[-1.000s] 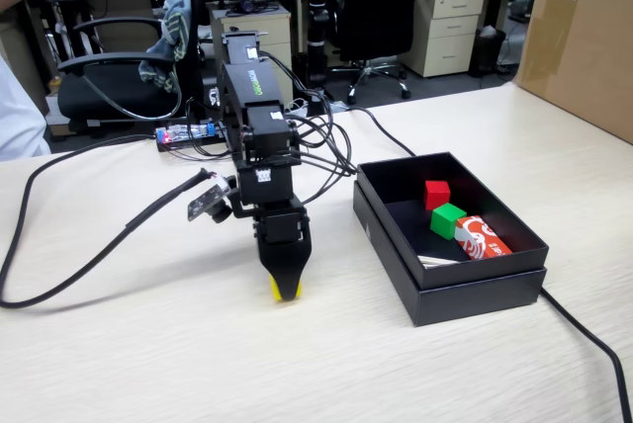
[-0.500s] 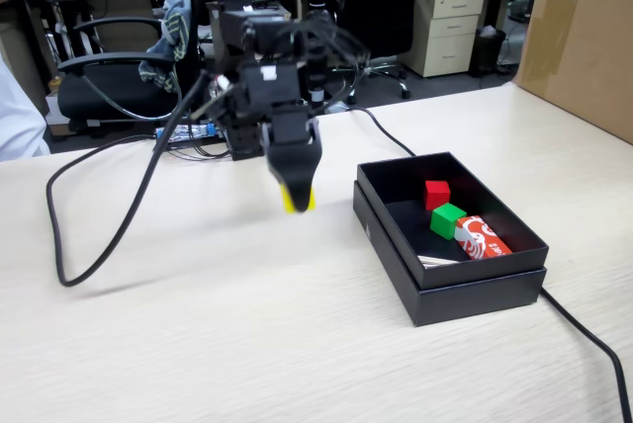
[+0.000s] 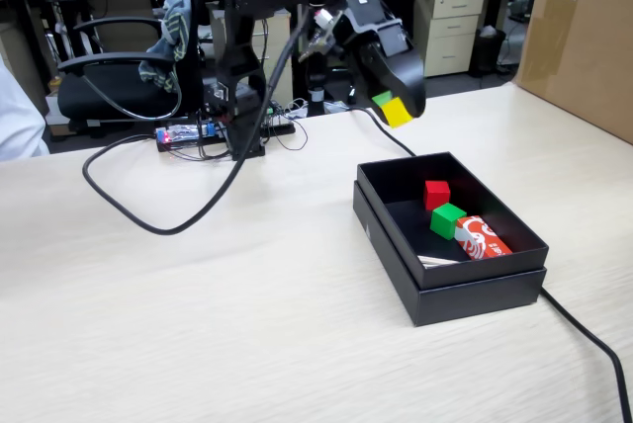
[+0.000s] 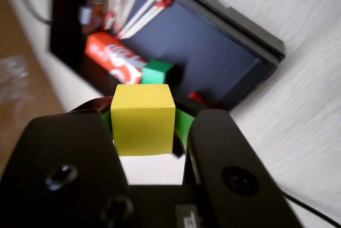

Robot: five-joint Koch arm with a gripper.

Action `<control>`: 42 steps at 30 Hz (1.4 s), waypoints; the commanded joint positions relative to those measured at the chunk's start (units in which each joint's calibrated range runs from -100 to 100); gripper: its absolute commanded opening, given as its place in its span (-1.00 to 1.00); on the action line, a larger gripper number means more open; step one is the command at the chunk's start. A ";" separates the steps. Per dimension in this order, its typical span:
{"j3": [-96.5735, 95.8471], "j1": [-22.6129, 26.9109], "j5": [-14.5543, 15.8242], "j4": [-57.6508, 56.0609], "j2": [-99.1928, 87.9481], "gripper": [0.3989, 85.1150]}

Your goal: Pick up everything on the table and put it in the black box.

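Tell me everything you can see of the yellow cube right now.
The small bright yellow cube, plain-faced with a matte, painted look and crisp edges, is clamped between the two black jaws of the pincer, against their green pads. It hangs in the air, tilted in the fixed view, above the beige wood-grain table just behind the far rim of the shallow matte black cardboard box. Only the pincer touches it.

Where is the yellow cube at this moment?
The yellow cube is off the table, clamped in the claw; in the fixed view it hangs above and just behind the far left corner of the black box.
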 commanded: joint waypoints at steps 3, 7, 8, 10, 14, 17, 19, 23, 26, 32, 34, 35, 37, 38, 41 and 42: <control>4.50 0.49 0.44 -0.12 7.84 -0.99; 4.95 0.49 0.78 -0.12 14.16 -0.99; 5.04 0.44 0.88 -0.12 15.53 -0.99; 4.95 0.39 1.37 -0.12 19.20 -0.98; 2.96 0.24 1.61 -0.12 26.32 -0.74; 2.59 0.24 1.76 -0.12 27.01 -0.69; 2.50 0.24 1.71 -0.12 27.81 -0.59; 2.41 0.34 1.76 -0.12 28.84 -0.47; 2.41 0.44 1.71 -0.12 29.07 -0.35; 1.23 0.34 2.00 -0.12 24.37 -0.07; 0.60 0.24 1.95 -0.12 19.55 0.00; 0.60 0.05 1.90 -0.12 16.57 0.01; 0.78 -0.39 1.90 -0.12 9.80 0.01; 0.87 -0.73 1.86 -0.12 6.24 0.01; -0.40 -3.47 1.61 -0.12 -7.53 0.00; -2.30 -5.37 1.27 0.22 -13.50 0.01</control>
